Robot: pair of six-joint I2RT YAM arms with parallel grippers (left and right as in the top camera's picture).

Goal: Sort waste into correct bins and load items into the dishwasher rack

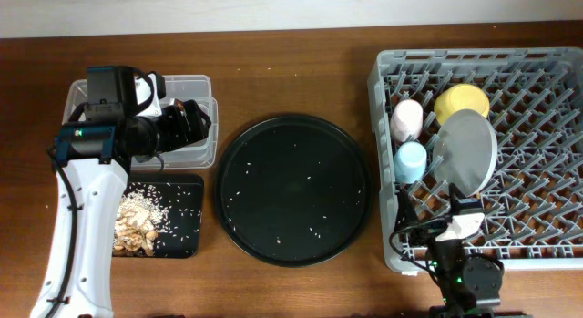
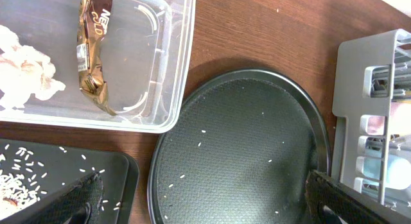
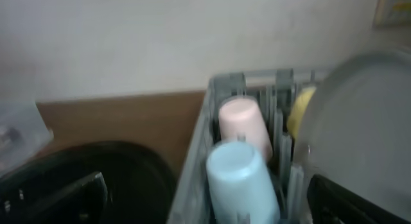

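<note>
The grey dishwasher rack [image 1: 547, 72] holds a pink cup [image 1: 406, 117], a blue cup [image 1: 411, 160], a yellow bowl [image 1: 461, 102] and a pale plate [image 1: 467, 150] standing on edge. My right gripper [image 1: 458, 218] is open at the rack's near edge, a little short of the blue cup [image 3: 241, 179]. My left gripper [image 1: 193, 125] hangs open and empty above the clear tub [image 1: 196, 86]. Inside the clear tub [image 2: 173, 70] lie a white tissue [image 2: 22, 70] and a gold wrapper [image 2: 93, 47]. Food scraps [image 1: 137, 224] sit in the black tray [image 1: 182, 236]. The chopsticks are out of view.
A large round black tray [image 1: 291, 190] with scattered rice grains fills the middle of the brown table, between the bins and the rack. The left arm's white link runs down the left edge.
</note>
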